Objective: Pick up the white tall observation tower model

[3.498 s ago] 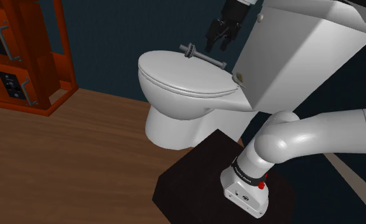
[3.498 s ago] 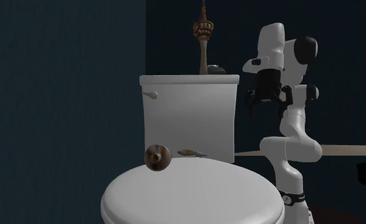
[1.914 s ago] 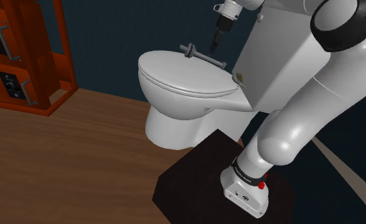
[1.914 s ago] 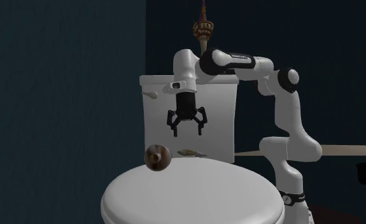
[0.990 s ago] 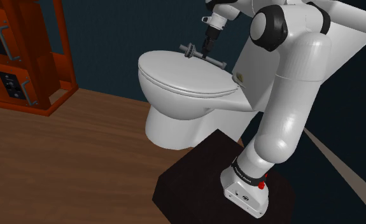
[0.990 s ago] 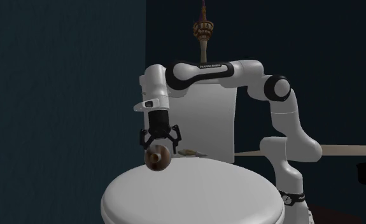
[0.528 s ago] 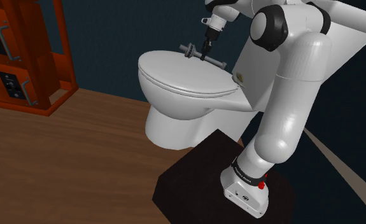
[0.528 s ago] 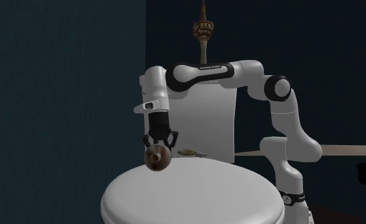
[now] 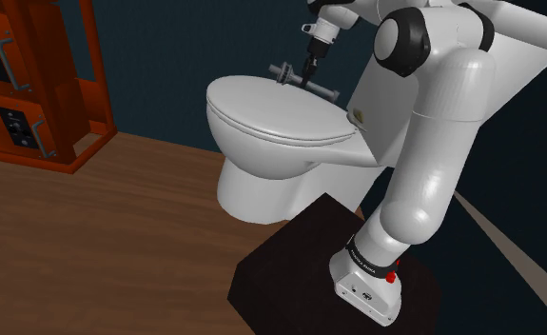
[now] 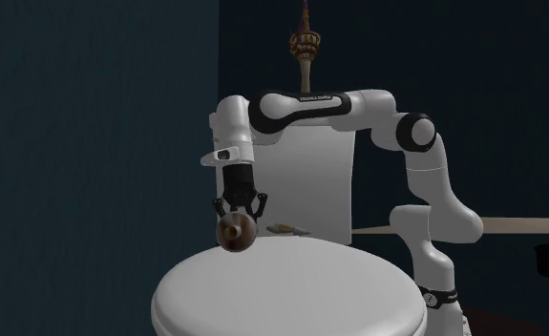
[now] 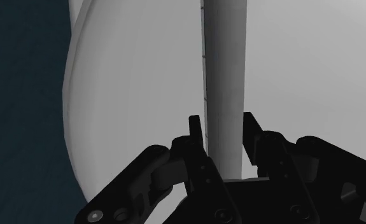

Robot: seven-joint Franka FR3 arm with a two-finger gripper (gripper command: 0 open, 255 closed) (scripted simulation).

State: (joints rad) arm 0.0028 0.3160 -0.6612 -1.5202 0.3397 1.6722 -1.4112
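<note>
Lying level across back of toilet lid (image 9: pixel 262 116): grey tower model (image 9: pixel 290 75), long thin shaft, wider ring near one end. Clamped mid-shaft by gripper (image 9: pixel 307 76), fingers (image 11: pixel 196 133) pressed on both sides. Probably light, stiff, smooth, thin parts breakable; best held mid-shaft, near balance, firm against slipping or tipping

White closed toilet lid (image 9: pixel 262 114), small pale item (image 10: pixel 284 228) at its rear edge.
</note>
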